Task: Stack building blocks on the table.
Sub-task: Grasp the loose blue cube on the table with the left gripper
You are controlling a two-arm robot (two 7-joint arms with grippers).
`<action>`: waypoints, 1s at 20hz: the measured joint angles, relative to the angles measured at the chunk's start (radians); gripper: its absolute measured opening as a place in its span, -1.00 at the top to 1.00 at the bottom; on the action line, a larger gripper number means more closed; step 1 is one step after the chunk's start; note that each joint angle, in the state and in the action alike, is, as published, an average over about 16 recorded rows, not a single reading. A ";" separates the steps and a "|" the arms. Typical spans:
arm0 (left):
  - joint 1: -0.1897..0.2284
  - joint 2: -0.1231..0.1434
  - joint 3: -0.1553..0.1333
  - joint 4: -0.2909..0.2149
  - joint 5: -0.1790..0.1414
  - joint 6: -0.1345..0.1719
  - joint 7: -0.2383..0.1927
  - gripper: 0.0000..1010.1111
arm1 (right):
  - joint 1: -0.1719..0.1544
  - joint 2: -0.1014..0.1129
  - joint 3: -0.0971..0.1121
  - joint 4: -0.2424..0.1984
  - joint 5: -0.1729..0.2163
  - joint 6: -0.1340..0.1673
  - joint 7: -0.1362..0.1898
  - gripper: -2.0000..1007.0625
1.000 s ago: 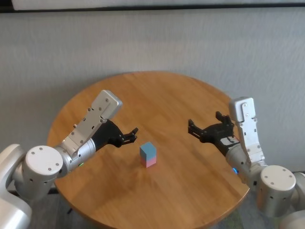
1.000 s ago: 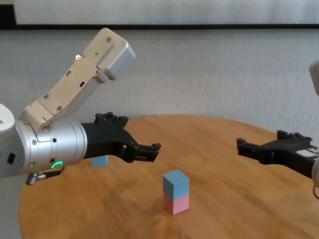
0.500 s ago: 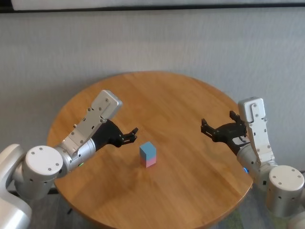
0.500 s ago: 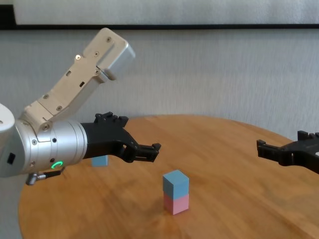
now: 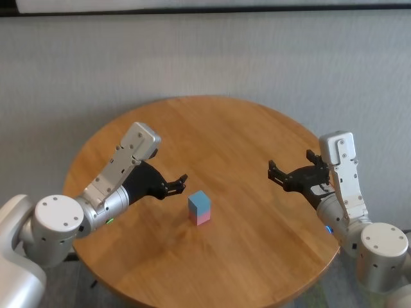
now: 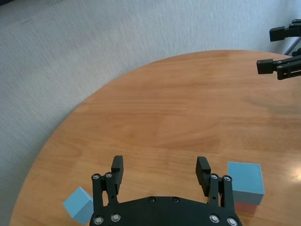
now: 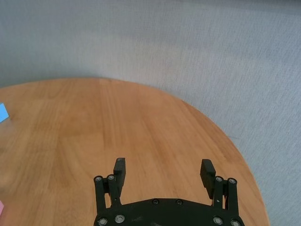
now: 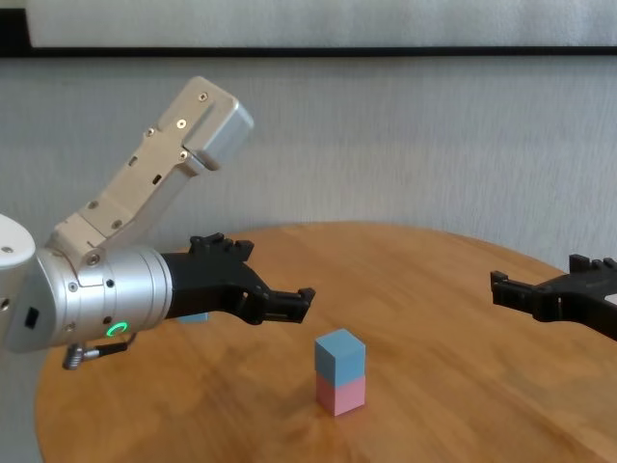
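near the table's (image 5: 257,128) middle, toward its near edge, one light blue block (image 5: 200,203) sat stacked on the pink block (image 5: 203,218). the second blue block (image 6: 78,205) lay loose toward the left edge, judged still to be stacked. farther out, the left gripper (image 5: 179,183) and right gripper (image 5: 277,173) hovered, jaws spread, empty.

Near the middle of the round wooden table (image 5: 244,128), a light blue block (image 5: 200,203) sits squarely on a pale pink block (image 5: 201,219), both upright, making a two-high stack. A second blue block (image 6: 79,204) lies alone on the table, tilted, apart from the stack toward the robot's left.
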 joint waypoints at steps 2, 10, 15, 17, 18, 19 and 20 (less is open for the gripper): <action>-0.011 -0.002 -0.005 0.021 -0.006 -0.008 -0.005 -0.98 | 0.000 -0.001 0.000 0.000 0.002 0.001 0.001 -1.00; -0.050 -0.006 -0.030 0.090 -0.020 -0.023 0.002 -0.98 | 0.000 -0.003 -0.001 -0.001 0.005 0.002 0.003 -1.00; -0.055 -0.003 -0.048 0.115 -0.022 -0.024 0.019 -0.98 | 0.000 -0.003 -0.002 -0.002 0.007 0.003 0.004 -1.00; -0.049 -0.002 -0.057 0.121 -0.023 -0.024 0.027 -0.98 | 0.000 -0.003 -0.002 -0.002 0.007 0.003 0.004 -1.00; -0.045 -0.001 -0.062 0.122 -0.024 -0.024 0.032 -0.98 | 0.000 -0.003 -0.002 -0.002 0.007 0.003 0.004 -1.00; -0.040 0.000 -0.067 0.123 -0.025 -0.024 0.036 -0.98 | 0.000 -0.004 -0.002 -0.002 0.007 0.003 0.004 -1.00; -0.035 0.001 -0.073 0.123 -0.026 -0.023 0.041 -0.98 | 0.000 -0.004 -0.002 -0.002 0.007 0.003 0.004 -1.00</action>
